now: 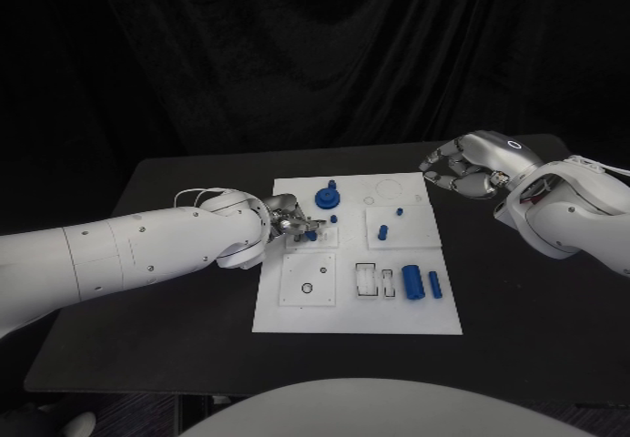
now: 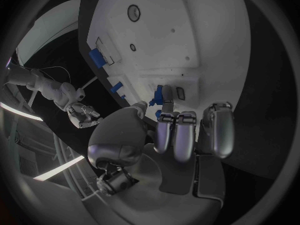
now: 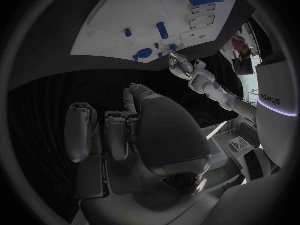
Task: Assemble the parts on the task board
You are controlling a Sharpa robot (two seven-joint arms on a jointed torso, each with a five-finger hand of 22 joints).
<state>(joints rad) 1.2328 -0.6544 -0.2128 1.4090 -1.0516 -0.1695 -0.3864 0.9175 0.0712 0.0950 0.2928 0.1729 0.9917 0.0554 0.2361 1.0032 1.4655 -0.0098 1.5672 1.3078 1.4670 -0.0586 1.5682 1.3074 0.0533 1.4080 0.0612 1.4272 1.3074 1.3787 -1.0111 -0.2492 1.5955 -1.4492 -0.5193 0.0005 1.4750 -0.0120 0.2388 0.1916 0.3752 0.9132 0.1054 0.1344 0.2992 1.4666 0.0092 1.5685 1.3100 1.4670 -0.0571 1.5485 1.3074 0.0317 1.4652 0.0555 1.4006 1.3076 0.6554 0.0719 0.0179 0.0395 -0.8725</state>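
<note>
The flat white rectangular task board (image 1: 354, 309) lies in the middle of the black table (image 1: 157, 182), and the left hand (image 1: 291, 221), much the nearer of the two, is down over its left-centre, fingertips (image 2: 167, 104) closed beside a small blue plastic peg (image 2: 159, 94). The peg stands roughly upright, long axis toward the board, just off the fingertips toward the board's centre, at about 3 o'clock of the hand in the head view. The right hand (image 1: 462, 168) hangs off the board's 1 o'clock corner, fingers curled in on nothing, well apart from the blue parts.
</note>
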